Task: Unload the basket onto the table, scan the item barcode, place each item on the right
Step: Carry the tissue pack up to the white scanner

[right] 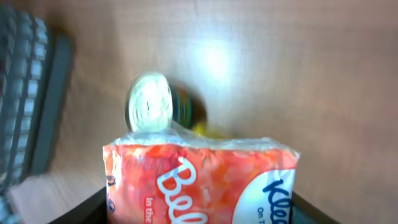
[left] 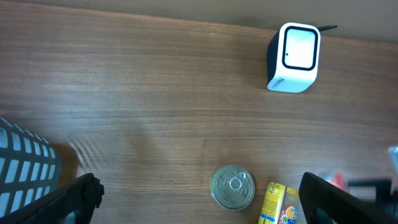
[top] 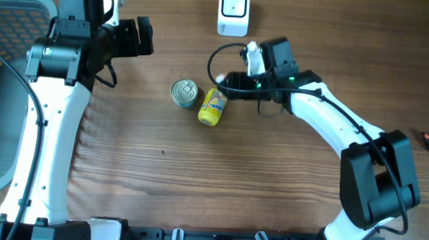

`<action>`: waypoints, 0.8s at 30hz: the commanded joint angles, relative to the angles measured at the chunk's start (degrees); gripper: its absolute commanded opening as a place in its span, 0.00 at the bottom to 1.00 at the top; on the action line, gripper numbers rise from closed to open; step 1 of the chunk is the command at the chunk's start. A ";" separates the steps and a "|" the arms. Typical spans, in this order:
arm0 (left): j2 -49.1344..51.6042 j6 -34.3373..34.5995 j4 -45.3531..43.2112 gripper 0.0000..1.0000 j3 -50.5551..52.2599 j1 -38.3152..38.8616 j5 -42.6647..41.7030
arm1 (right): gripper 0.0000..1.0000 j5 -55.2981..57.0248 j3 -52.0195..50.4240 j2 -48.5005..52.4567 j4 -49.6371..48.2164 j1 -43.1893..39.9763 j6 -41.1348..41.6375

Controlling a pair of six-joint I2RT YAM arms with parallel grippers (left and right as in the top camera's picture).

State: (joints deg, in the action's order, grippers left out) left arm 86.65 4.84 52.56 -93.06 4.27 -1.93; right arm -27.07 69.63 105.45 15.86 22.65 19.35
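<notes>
Between the fingers of the right gripper (top: pixel 230 81) you see the tissue pack (right: pixel 199 180), orange-red with white letters. The two dark fingers press on its two sides, so it is clamped, and it sits above the table (top: pixel 160 176) near the middle. Just under it you find the can (top: pixel 184 93), standing upright, and close to the can is the yellow bottle (top: pixel 212 107), which lies on its side. At the far edge the white scanner (top: pixel 233 11) stands, well apart from the pack. On your left, the left gripper (left: pixel 202 199) has its fingers wide apart and holds nothing. Beside that arm is the grey basket (top: pixel 6 21).
</notes>
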 commanded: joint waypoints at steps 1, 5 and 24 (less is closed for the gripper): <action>-0.83 -0.09 -0.17 1.00 0.24 -0.22 0.31 | 0.67 8.76 0.66 -0.44 -7.41 -0.15 -4.76; -0.72 -0.09 -0.13 1.00 0.24 -0.22 0.31 | 0.71 19.50 0.66 0.15 -17.05 -0.15 -8.11; -0.72 -0.09 0.74 1.00 0.24 -0.22 0.33 | 0.67 28.74 5.25 23.89 -69.40 -0.11 -16.22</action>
State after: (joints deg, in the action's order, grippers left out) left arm 86.65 4.84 53.28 -93.03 4.27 -1.78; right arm 0.67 70.30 126.17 -54.72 22.68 4.23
